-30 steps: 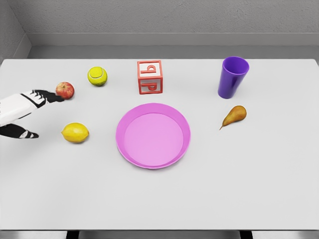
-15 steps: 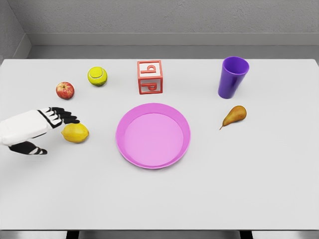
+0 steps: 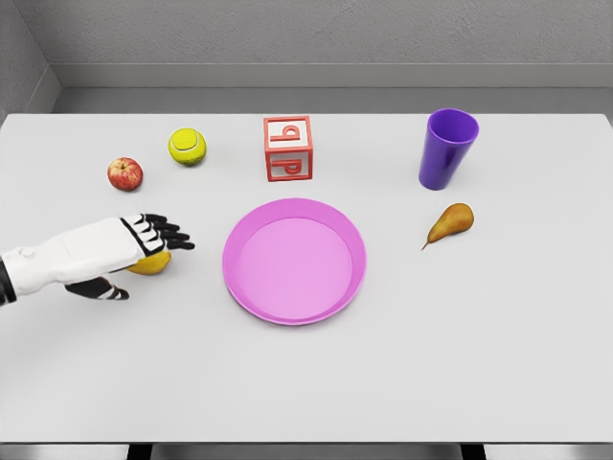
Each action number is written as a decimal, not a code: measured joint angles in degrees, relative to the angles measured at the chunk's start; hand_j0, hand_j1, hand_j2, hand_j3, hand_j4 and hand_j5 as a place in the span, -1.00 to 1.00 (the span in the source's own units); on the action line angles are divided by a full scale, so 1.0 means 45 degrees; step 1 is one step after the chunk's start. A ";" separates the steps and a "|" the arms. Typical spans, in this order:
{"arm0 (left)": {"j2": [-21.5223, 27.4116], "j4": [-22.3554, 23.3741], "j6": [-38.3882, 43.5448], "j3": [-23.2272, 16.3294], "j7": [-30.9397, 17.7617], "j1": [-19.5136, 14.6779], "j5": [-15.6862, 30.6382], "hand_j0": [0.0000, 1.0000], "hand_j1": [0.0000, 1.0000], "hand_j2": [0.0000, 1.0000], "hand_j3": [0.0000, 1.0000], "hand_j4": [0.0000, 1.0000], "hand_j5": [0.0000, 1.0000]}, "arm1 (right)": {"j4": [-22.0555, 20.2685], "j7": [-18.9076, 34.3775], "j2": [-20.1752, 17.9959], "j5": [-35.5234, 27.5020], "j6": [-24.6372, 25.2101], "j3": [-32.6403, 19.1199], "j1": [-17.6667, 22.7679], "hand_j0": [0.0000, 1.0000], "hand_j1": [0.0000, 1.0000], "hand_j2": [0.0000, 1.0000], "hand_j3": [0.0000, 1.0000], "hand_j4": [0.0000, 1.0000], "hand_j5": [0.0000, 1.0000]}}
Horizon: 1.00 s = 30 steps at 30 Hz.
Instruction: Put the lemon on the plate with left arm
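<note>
Left hand (image 3: 144,241) advanced over lemon (image 3: 151,263), mostly hiding it; fingers spread, ungrasped

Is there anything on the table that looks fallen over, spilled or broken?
Nothing stands out. The purple cup stands upright, the letter block sits flat, and the pink plate lies level. The left hand covers most of the lemon.

A white table (image 3: 306,383) carries a pink plate (image 3: 294,261) mid-table, a lemon (image 3: 153,263) left (half hidden), apple (image 3: 124,173), tennis ball (image 3: 187,146), lettered block (image 3: 288,148), purple cup (image 3: 447,149), pear (image 3: 450,223).
</note>
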 measured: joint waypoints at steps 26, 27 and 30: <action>-0.1005 0.2316 0.0003 -0.0306 0.0091 -0.0899 -0.0191 1.00 1.00 1.00 1.00 1.00 1.00 | 0.0000 0.0000 0.0000 0.0000 0.0000 0.0000 0.0000 1.00 1.00 1.00 1.00 1.00 1.00; -0.1034 0.2407 0.0003 -0.0300 0.0091 -0.0918 -0.0301 1.00 1.00 1.00 1.00 1.00 1.00 | 0.0000 -0.0001 0.0000 0.0000 0.0000 0.0000 0.0000 1.00 1.00 1.00 1.00 1.00 1.00; -0.1180 0.2546 0.0004 -0.0332 0.0082 -0.1074 -0.0832 0.86 0.86 0.86 0.86 0.86 0.86 | 0.0000 -0.0001 0.0000 0.0000 0.0000 0.0000 0.0000 1.00 1.00 1.00 1.00 1.00 1.00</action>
